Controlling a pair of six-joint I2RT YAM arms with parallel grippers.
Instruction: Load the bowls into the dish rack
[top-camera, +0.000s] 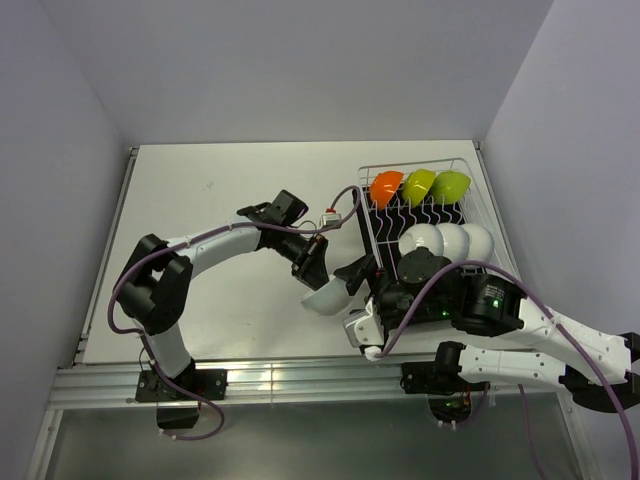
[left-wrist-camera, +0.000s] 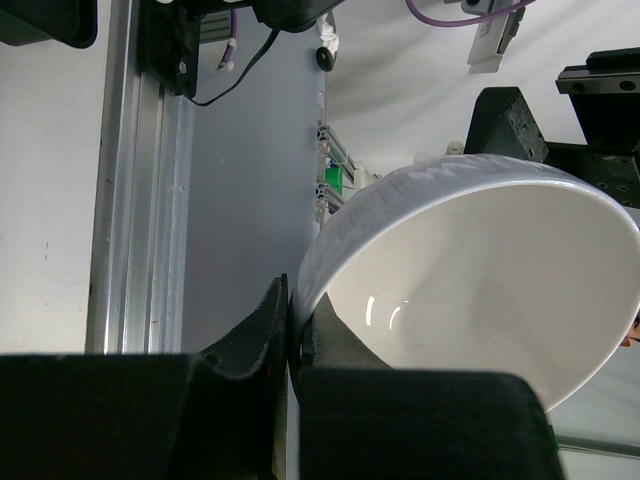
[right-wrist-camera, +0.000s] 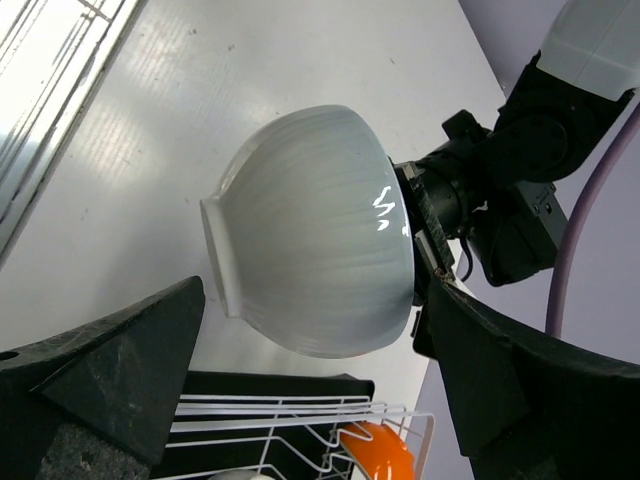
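A white bowl (top-camera: 328, 298) hangs above the table just left of the dish rack (top-camera: 372, 232). My left gripper (top-camera: 318, 272) is shut on its rim, one finger inside and one outside (left-wrist-camera: 292, 322). In the left wrist view the bowl (left-wrist-camera: 480, 270) shows its glossy inside. My right gripper (top-camera: 352, 298) is open, and the bowl (right-wrist-camera: 310, 230) sits just ahead of its spread fingers (right-wrist-camera: 120, 360) without touching them. In the rack stand an orange bowl (top-camera: 386, 188), two lime green bowls (top-camera: 418, 185) and three white bowls (top-camera: 450, 240).
The rack's near corner (right-wrist-camera: 300, 420) lies right below my right gripper. The black tray (top-camera: 368, 258) edges the rack. Purple cables (top-camera: 340, 205) loop over the table. Grey walls close in on the sides.
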